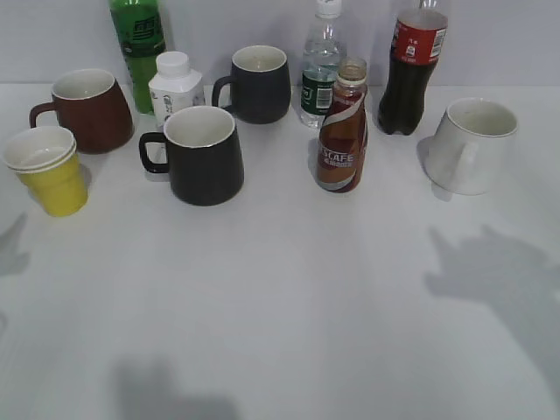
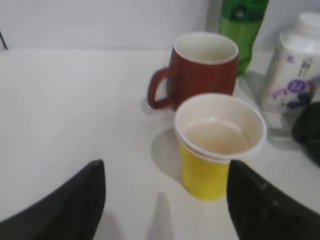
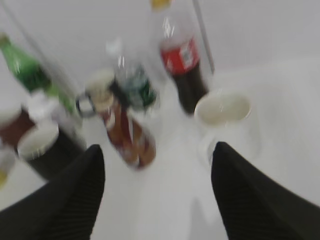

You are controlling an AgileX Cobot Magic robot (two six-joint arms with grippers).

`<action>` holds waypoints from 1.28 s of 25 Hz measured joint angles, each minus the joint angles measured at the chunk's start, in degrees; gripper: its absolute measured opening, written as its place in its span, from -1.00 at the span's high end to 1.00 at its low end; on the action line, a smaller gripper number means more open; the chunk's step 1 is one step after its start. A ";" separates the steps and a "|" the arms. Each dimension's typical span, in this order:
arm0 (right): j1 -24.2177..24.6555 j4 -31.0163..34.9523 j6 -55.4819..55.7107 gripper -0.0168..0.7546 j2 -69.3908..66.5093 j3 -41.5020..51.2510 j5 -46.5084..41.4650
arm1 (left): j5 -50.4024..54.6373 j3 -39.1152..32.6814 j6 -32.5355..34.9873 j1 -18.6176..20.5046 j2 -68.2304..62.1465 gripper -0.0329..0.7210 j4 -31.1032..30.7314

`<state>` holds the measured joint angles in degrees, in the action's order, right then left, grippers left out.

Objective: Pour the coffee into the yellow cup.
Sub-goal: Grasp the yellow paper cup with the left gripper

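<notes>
The brown Nescafe coffee bottle (image 1: 342, 131) stands uncapped mid-table; it shows blurred in the right wrist view (image 3: 126, 131). The yellow cup (image 1: 48, 171) sits at the far left, empty with a white inside, and fills the left wrist view (image 2: 217, 145). My left gripper (image 2: 165, 172) is open, both fingers above the table and still short of the cup. My right gripper (image 3: 157, 160) is open and empty, above the table short of the coffee bottle. Neither gripper shows in the exterior view, only their shadows.
A dark red mug (image 1: 86, 109) stands behind the yellow cup. Two black mugs (image 1: 203, 153) (image 1: 255, 83), a white mug (image 1: 472, 144), a cola bottle (image 1: 413, 66), a green bottle (image 1: 138, 48), a water bottle (image 1: 322, 66) and a white jar (image 1: 175, 83) crowd the back.
</notes>
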<state>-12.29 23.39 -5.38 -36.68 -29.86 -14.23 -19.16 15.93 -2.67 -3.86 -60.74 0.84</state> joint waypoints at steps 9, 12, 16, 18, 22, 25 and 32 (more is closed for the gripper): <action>-9.04 -0.24 -7.48 -0.34 -20.34 0.00 9.27 | -8.49 0.00 -0.53 -7.63 -14.49 -0.67 -1.72; -10.87 -0.63 -7.70 -0.34 -26.33 0.00 15.41 | -16.56 0.00 0.33 -7.68 -20.62 -0.67 -1.90; -11.34 -1.21 -7.78 -0.34 -32.34 0.00 23.82 | -28.43 0.00 2.67 -7.68 -29.60 -0.67 -1.92; -11.34 -1.27 -7.53 -0.34 -34.85 0.00 27.42 | -34.98 0.00 2.67 -7.73 -33.88 -0.67 -1.23; -11.34 -2.62 -7.15 -0.34 -38.58 0.00 32.58 | -44.73 1.58 2.67 -7.79 -41.59 -0.67 1.70; -11.34 -5.40 -5.17 -0.34 -40.65 -0.13 35.48 | -47.56 4.09 2.67 -7.79 -45.48 -0.67 1.41; -11.34 -24.95 9.17 -0.35 -47.73 -0.42 45.93 | -48.67 10.04 2.98 -7.40 -50.19 -0.65 2.37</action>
<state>-23.64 -1.56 3.79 -84.40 -30.28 31.70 -67.83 25.98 0.31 -11.26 -110.92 3.21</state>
